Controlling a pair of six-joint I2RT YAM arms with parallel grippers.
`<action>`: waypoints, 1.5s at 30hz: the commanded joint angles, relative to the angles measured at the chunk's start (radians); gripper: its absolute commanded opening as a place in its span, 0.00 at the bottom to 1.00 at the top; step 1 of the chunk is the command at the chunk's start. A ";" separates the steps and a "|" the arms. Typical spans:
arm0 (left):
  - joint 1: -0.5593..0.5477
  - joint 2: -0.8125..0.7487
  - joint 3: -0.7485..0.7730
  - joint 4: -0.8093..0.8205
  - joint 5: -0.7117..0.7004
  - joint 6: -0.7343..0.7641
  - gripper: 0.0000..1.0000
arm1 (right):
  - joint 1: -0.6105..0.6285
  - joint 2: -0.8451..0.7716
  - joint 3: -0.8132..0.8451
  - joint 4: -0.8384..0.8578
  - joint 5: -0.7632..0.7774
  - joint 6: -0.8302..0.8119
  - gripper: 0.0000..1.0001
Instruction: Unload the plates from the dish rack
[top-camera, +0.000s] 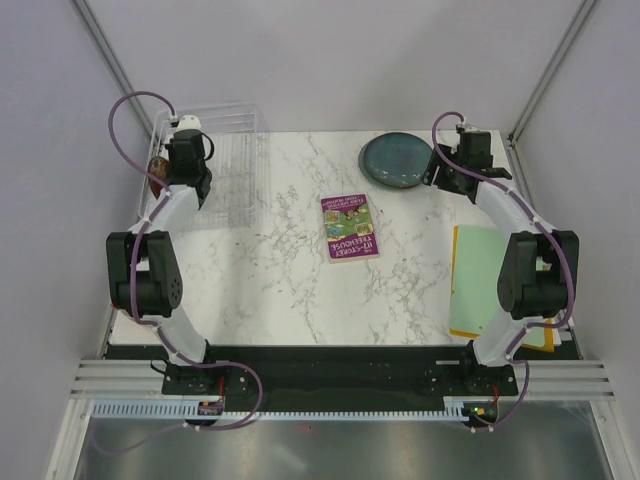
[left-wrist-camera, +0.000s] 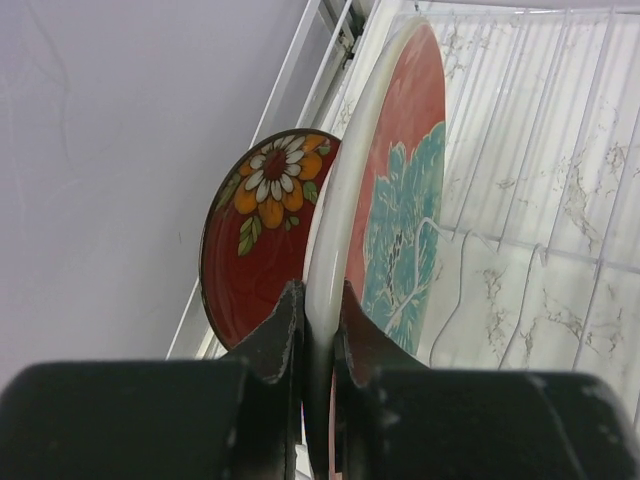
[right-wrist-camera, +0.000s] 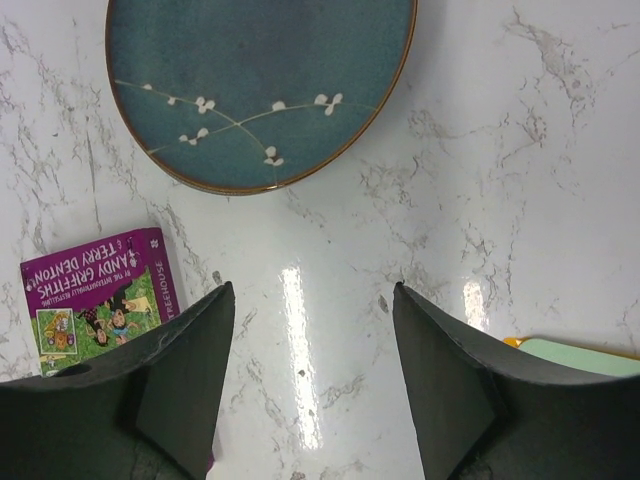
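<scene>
Left claw (left-wrist-camera: 322, 328) is clamped tight on the white rim of the teal-flower plate (left-wrist-camera: 400, 200), which stands on edge in the rack (left-wrist-camera: 560, 140) at the far left corner of the table (top-camera: 300, 290). Red daisy plate (left-wrist-camera: 262, 240) stands just beside it. Right claw (right-wrist-camera: 310, 340) hangs spread wide over bare marble, holding nothing, near the teal plate (right-wrist-camera: 250, 80) lying flat at the far right, with the book (right-wrist-camera: 95, 300) close by.

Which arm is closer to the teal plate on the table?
The right. The right gripper hangs open beside the teal plate; the left gripper is across the table at the dish rack, shut on a red plate.
</scene>
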 joint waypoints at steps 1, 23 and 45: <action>0.026 0.001 0.073 0.087 -0.114 -0.038 0.02 | 0.010 -0.046 -0.024 0.029 -0.007 -0.007 0.71; -0.121 -0.165 0.159 0.203 -0.187 0.215 0.02 | 0.039 -0.086 -0.064 0.032 0.014 0.003 0.74; -0.201 -0.522 -0.002 -0.100 0.821 -0.709 0.02 | 0.307 -0.187 -0.102 0.313 -0.219 0.154 0.80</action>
